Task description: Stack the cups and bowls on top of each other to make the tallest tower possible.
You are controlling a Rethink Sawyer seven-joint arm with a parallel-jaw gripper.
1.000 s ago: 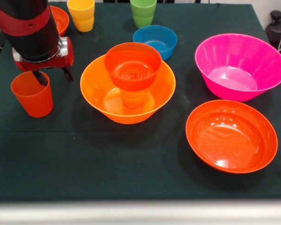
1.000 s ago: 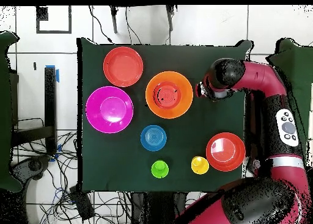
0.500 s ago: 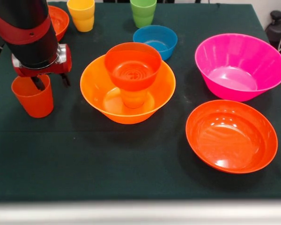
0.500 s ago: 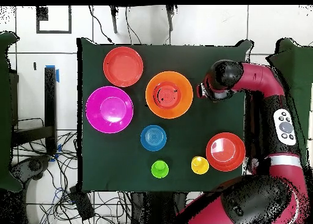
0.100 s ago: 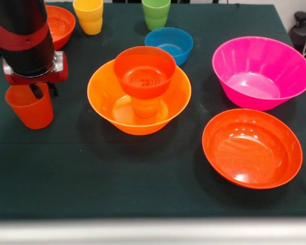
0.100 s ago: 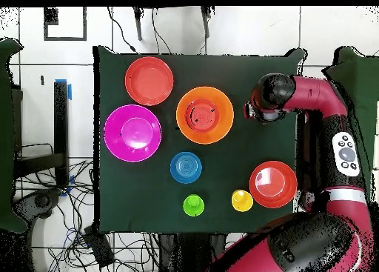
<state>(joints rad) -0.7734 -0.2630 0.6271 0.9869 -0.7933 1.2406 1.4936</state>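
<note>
At the table's left in the front view, my gripper [image 5: 43,91] is shut on the rim of a red-orange cup [image 5: 29,109], one finger inside and one outside. The cup stands upright; whether it rests on the cloth I cannot tell. In the overhead view the arm's head [image 6: 268,106] hides this cup. The tower sits mid-table: a large orange bowl [image 5: 99,89] [image 6: 181,115] holds an orange cup [image 5: 145,107] with a small red-orange bowl [image 5: 144,69] [image 6: 201,115] on top. Loose pieces are a yellow cup [image 5: 88,15] [image 6: 242,200], a green cup [image 5: 156,13] [image 6: 193,204] and a small blue bowl [image 5: 169,43] [image 6: 186,167].
A large magenta bowl [image 5: 260,71] [image 6: 132,133] stands at the right of the front view. A wide red-orange bowl [image 5: 252,148] [image 6: 149,80] lies in front of it. Another red-orange bowl [image 5: 58,23] [image 6: 273,184] sits at the back left, behind the arm.
My gripper has shifted left in the front view with the red-orange cup, away from the orange bowl. Everything else has stayed put.
</note>
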